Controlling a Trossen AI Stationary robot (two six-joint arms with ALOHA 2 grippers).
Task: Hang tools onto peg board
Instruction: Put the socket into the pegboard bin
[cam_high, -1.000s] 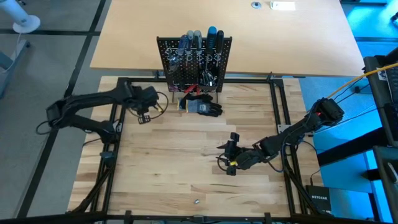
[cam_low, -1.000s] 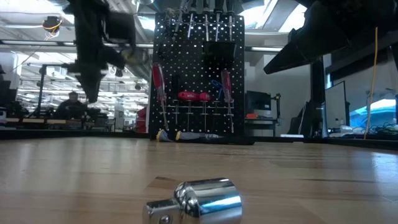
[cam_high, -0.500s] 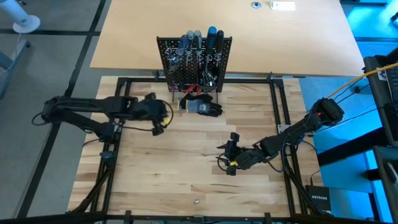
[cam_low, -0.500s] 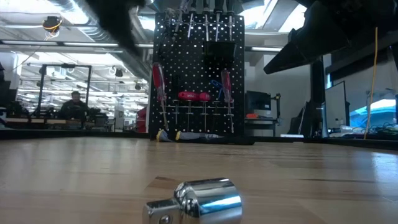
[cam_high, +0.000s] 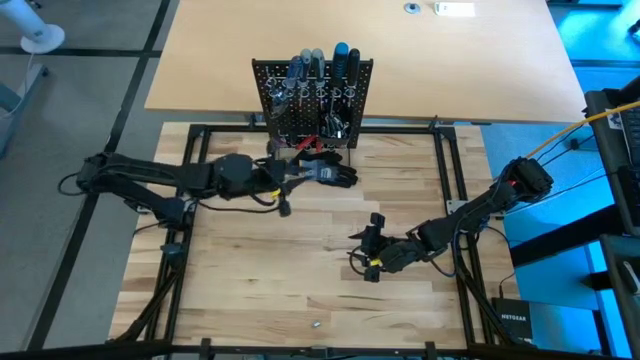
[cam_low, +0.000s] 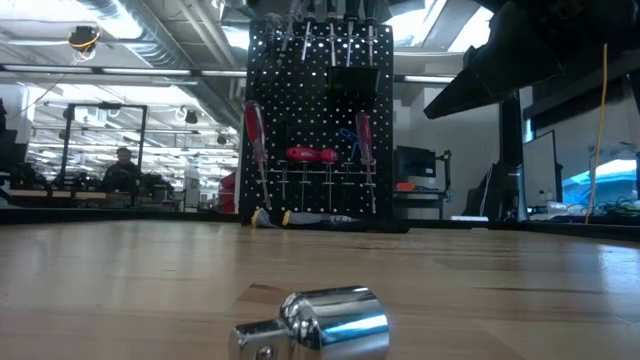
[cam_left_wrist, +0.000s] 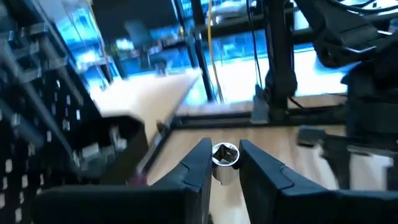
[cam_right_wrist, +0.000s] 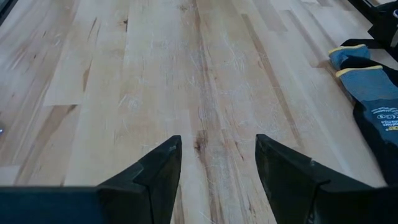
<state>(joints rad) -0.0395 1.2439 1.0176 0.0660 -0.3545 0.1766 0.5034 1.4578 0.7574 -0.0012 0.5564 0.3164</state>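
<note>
The peg board (cam_high: 312, 100) stands upright at the table's far edge, with screwdrivers in its top rings and red-handled tools (cam_low: 312, 155) hanging lower down. My left gripper (cam_high: 290, 182) hovers just in front of it, above the gloves, and is shut on a small silver socket (cam_left_wrist: 224, 155). My right gripper (cam_high: 368, 250) stands open low over bare wood at the middle right, its fingers (cam_right_wrist: 163, 163) wide apart. Another silver socket piece (cam_low: 322, 322) lies on its side near the table's near edge (cam_high: 314, 324). My left gripper pinches the silver socket by its two opposite sides (cam_left_wrist: 214, 163) between its fingers, at their free ends. The fingers lie about level and point toward the table's right. The socket is lifted clear of the table, its open end (cam_left_wrist: 226, 153) facing back toward the wrist.
A dark grey and blue pair of gloves (cam_high: 326, 172) lies at the foot of the peg board, also seen in the right wrist view (cam_right_wrist: 373, 93). Black frame rails (cam_high: 452, 170) run around the wooden table. A large tan tabletop (cam_high: 480, 50) lies beyond.
My left gripper has swung from the far left of the table toward the right, to in front of the peg board. It has risen out of the low view and tipped from pointing down to about level.
</note>
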